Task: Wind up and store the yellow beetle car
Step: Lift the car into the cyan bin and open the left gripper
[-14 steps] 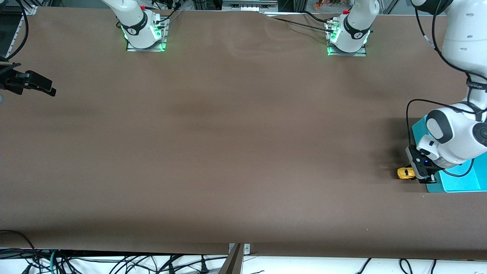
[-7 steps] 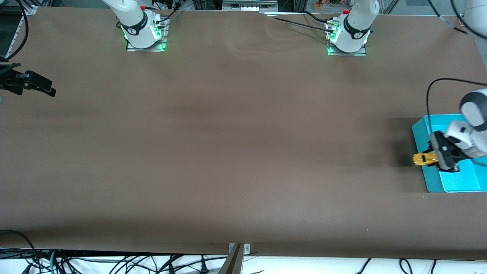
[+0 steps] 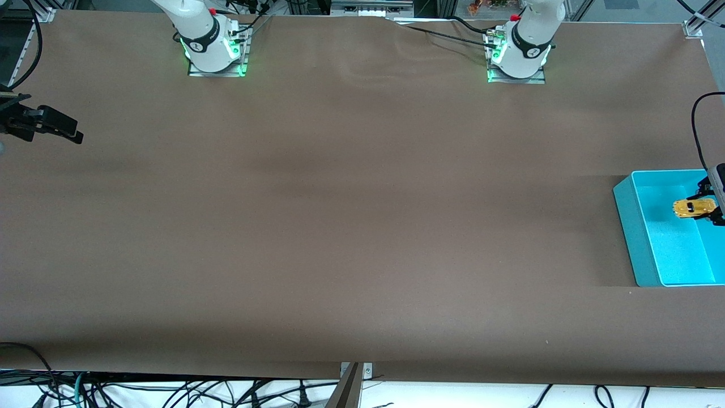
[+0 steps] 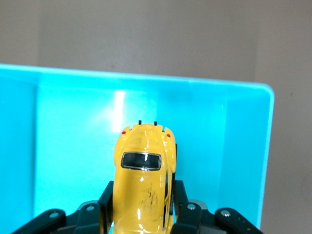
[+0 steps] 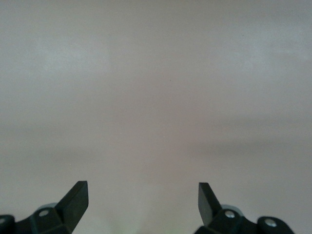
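The yellow beetle car (image 3: 692, 207) is tiny, bright yellow, with dark windows. My left gripper (image 3: 710, 205) is shut on it, one black finger on each side of the body. In the left wrist view the car (image 4: 144, 165) sticks out past the gripper (image 4: 144, 197), roof toward the camera. Car and gripper hang over the inside of a teal bin (image 3: 624, 207), whose floor and walls (image 4: 243, 146) show under the car. My right gripper (image 3: 69, 131) waits over the right arm's end of the table. It is open (image 5: 143, 192) with only bare brown table between its fingers.
The teal bin stands at the left arm's end of the table, with nothing lying in the part that shows. The two arm bases (image 3: 214, 48) (image 3: 516, 54) stand along the edge farthest from the front camera. A brown mat (image 3: 351, 215) covers the table.
My left gripper has lifted the car from the table beside the bin's nearer corner and carried it over the bin. The right arm has not moved.
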Controlling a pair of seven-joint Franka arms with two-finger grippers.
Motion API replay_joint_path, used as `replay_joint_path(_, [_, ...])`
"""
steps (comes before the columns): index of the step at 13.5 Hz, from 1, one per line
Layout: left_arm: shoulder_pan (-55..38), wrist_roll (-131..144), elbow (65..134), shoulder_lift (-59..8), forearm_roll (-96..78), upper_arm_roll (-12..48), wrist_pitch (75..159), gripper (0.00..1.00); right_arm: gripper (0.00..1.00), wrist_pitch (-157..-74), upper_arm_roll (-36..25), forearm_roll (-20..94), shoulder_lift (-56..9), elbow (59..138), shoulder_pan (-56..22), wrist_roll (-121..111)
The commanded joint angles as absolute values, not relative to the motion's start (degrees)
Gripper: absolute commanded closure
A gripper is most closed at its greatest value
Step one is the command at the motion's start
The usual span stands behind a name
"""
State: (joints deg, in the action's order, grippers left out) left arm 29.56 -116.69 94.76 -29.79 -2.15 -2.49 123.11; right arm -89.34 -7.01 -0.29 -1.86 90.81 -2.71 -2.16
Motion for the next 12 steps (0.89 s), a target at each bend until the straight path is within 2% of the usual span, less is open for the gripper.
replay_joint_path(1, [30.5,-118.6,92.3,-35.1,-0.6,-1.7,127.8,0.98,0.0,-89.8,-6.1,-0.4,-1.3,91.1,-1.6,-2.0])
replay_joint_path(5, [30.5,-118.6,92.5,-40.7,-0.4,-1.8,134.6,0.96,0.0,-89.8,-6.1,-0.5,-1.3,91.2,-1.6,-2.0])
replay_joint_path(9, [30.5,-118.6,93.0,-43.5,-0.8,-1.8,138.7,0.93,0.0,-89.7,-6.1,-0.4,-1.3,91.2,-1.5,-2.1])
replay_joint_path(11, [30.5,-118.5,93.3,-43.9,-1.1,-1.8,139.7,0.79,0.0,-89.8,-6.1,-0.4,-1.3,91.2,-1.5,-2.1])
replay_joint_path(12, [30.4,-118.6,93.3,-43.9,-1.0,-1.8,139.7,0.62,0.0,-89.8,-6.1,-0.4,-1.3,91.2,-1.5,-2.1])
